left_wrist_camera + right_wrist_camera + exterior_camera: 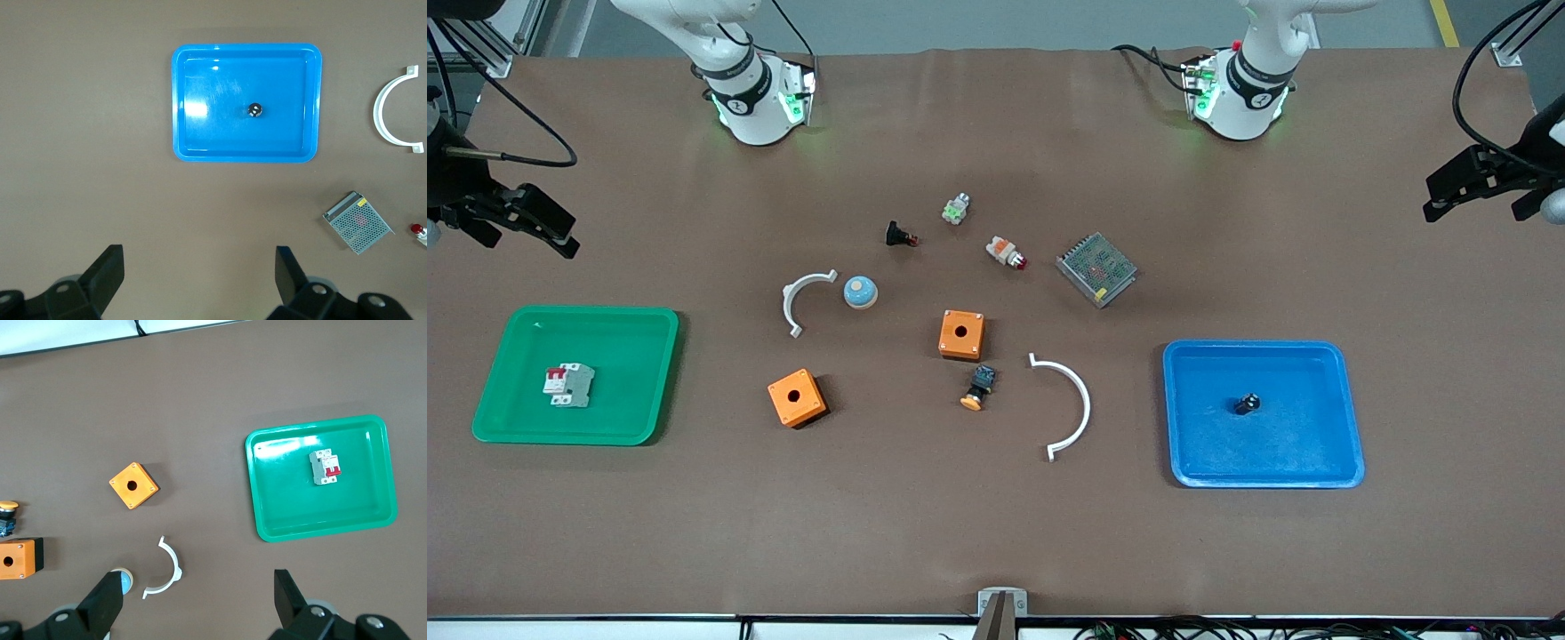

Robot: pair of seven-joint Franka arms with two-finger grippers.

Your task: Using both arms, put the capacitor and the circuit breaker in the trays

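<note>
White arms, black bands, black claws.

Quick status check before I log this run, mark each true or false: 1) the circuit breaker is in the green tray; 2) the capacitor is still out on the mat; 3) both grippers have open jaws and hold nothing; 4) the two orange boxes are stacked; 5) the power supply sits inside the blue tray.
1) True: the circuit breaker lies in the green tray.
2) False: the capacitor is in the blue tray.
3) True: left gripper and right gripper are open and empty.
4) False: the orange boxes sit apart on the mat.
5) False: the power supply is on the mat.
</note>
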